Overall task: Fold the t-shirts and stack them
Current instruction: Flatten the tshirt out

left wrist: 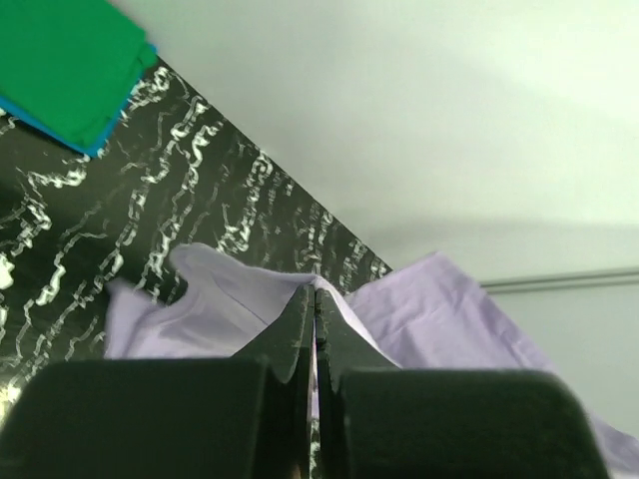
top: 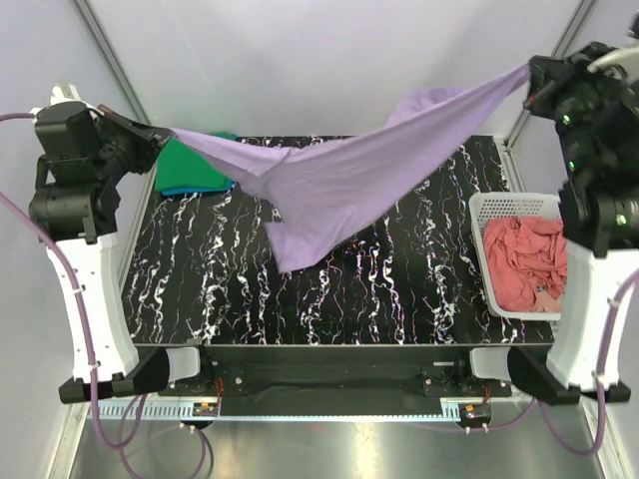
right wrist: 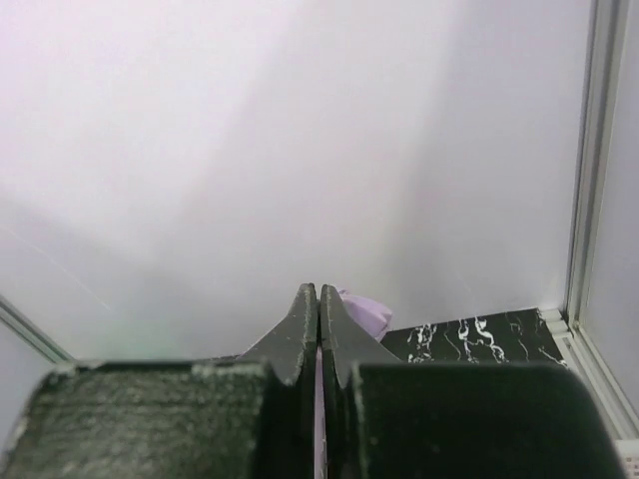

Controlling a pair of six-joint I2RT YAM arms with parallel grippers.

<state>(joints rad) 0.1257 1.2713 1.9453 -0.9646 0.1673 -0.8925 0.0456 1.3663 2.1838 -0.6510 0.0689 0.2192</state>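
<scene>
Black marbled desk (top: 200,289): purple shirt (top: 339,185) stretched above desk, left gripper (top: 166,138) and right gripper (top: 530,78) each clamped on its edge; green shirt (top: 195,165) folded at desk's far-left corner.

Folded blue cloth t-shirt (top: 185,191): only a thin edge shows under the folded bright green cloth t-shirt (top: 195,165), itself part-covered by the light purple cloth t-shirt (top: 339,185) (left wrist view crops the green one at the corner). White plastic lattice basket (top: 484,215) and crumpled salmon pink cloth t-shirt (top: 524,259): right sides hidden behind the right arm (top: 589,299).
</scene>
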